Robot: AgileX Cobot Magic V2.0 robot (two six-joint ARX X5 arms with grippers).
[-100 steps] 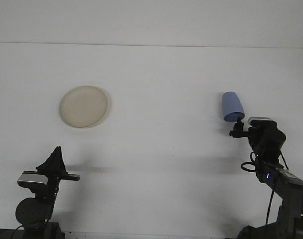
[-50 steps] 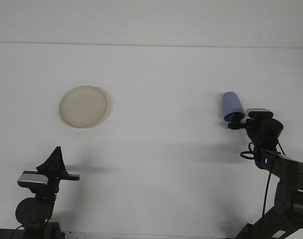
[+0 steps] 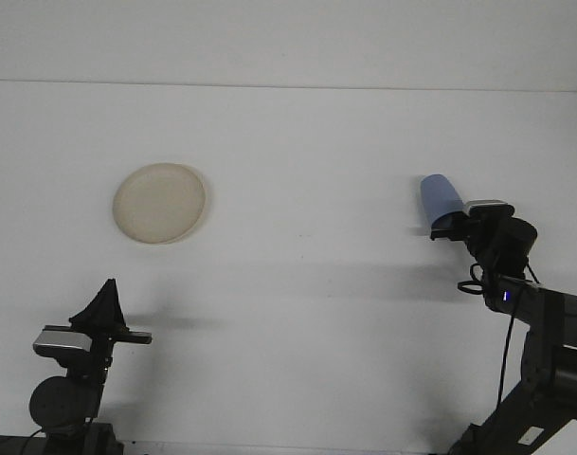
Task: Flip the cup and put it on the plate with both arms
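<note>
While the left end effector sits low at the near left corner of the surface, fingers pressed together to a point, the right end effector near the right edge pinches the blue cup's lower end, cup tilted. Farther left, well apart, lies the beige plate, with bare surface between them.

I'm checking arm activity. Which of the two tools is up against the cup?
The right tool, at the lower end of the blue cup. The left tool sits far off at lower left, below the plate.
</note>
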